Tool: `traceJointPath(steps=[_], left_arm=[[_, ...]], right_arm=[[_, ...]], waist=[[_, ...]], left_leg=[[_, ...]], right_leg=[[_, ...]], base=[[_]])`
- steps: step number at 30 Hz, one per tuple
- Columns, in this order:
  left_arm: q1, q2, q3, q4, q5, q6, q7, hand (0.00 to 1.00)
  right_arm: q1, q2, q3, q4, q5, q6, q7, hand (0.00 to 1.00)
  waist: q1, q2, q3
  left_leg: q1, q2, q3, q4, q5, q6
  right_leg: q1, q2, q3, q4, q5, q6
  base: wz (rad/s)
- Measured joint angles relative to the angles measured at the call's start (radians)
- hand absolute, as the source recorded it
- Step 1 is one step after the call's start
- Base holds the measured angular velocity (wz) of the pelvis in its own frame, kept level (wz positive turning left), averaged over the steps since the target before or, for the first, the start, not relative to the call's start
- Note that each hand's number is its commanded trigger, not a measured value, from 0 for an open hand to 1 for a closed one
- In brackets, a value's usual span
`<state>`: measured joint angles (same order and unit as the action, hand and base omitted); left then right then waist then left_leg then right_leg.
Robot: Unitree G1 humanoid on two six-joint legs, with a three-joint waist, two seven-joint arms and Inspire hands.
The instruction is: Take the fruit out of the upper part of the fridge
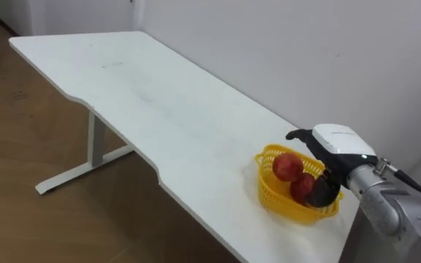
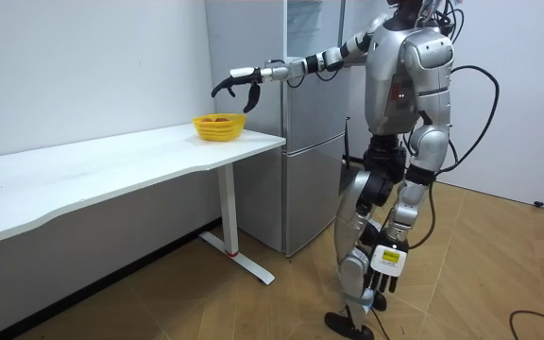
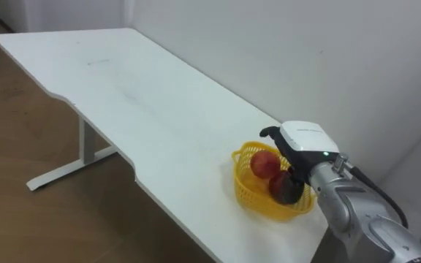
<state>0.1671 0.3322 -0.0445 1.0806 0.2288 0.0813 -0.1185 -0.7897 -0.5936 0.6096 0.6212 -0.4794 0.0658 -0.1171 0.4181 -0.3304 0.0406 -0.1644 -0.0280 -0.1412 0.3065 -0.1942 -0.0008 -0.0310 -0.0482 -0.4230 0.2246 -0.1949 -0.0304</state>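
A yellow basket (image 1: 292, 206) stands near the right end of the white table (image 1: 159, 102), holding two red fruits (image 1: 287, 167). My right hand (image 1: 335, 142) reaches out over the basket, its dark fingers drooping loosely toward the fruits and partly open, holding nothing. In the room view this right hand (image 2: 237, 80) hovers a little above the basket (image 2: 218, 126), apart from it. My left hand (image 2: 379, 281) hangs by my thigh, fingers relaxed and empty. I stand upright beside the table's end, in front of the grey fridge (image 2: 310, 142).
The long table (image 2: 111, 161) runs along the white wall, and its front edge curves inward. Its surface to my left of the basket is bare. The fridge's doors are closed. Wooden floor lies all around.
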Motion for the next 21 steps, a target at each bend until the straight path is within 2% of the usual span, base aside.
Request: traceJointPath(steps=[5,17,21], left_arm=[[-0.001,0.003,0.0,0.0,0.0,0.0,0.0,0.0],[0.0,0.002,-0.001,0.0,0.0,0.001,0.003,0.0],[0.0,0.002,-0.001,-0.001,0.0,0.001,0.016,0.0]], right_arm=[[0.0,0.0,0.0,-0.001,0.0,-0.006,-0.017,0.0],[0.0,0.0,0.0,-0.001,-0.005,-0.012,-0.015,0.0],[0.0,0.0,0.0,-0.005,-0.005,-0.012,-0.011,0.0]], waist=[[0.001,0.001,0.0004],[-0.002,0.01,0.0079],[-0.002,0.009,0.007]], left_leg=[[0.0,0.0,0.0,0.001,0.0,0.0],[0.014,0.0,0.0,-0.003,0.0,0.001],[0.016,0.001,0.0,-0.004,0.0,0.0]], right_leg=[[-0.001,0.0,-0.001,0.0,0.003,0.001],[0.013,0.002,0.004,-0.004,0.003,0.001],[0.014,0.003,0.004,-0.005,0.003,0.001]], base=[[0.0],[0.0],[0.0]])
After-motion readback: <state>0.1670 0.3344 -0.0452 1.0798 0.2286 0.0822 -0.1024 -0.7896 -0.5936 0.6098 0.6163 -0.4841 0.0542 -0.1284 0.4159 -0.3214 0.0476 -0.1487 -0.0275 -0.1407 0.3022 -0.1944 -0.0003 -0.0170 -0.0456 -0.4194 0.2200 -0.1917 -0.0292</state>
